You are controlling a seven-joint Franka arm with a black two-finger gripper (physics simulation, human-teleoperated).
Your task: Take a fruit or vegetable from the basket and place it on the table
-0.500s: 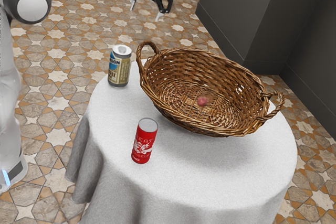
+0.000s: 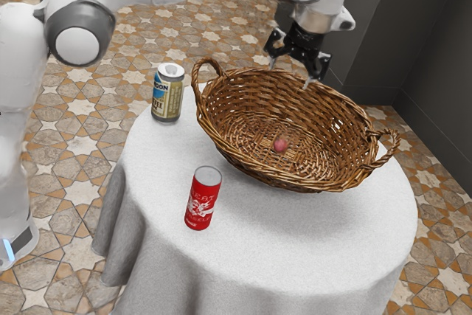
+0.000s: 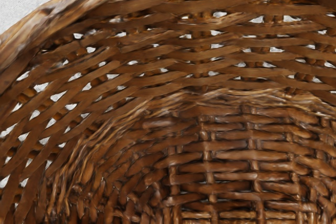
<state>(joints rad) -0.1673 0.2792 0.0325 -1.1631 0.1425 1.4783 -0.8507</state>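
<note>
- The small red fruit (image 2: 280,144) has shifted slightly, but lies inside the wicker basket (image 2: 251,94), on its floor.
- The gripper (image 2: 288,77) has swung over the basket, spread and empty; aligning and descending probably come next.
- The table (image 2: 317,248) beneath the basket awaits the fruit.

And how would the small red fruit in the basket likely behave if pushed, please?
The red fruit looks round, so it would probably roll. The ridged weave of the wicker basket might slow it, and the raised walls should likely keep it inside.
</note>
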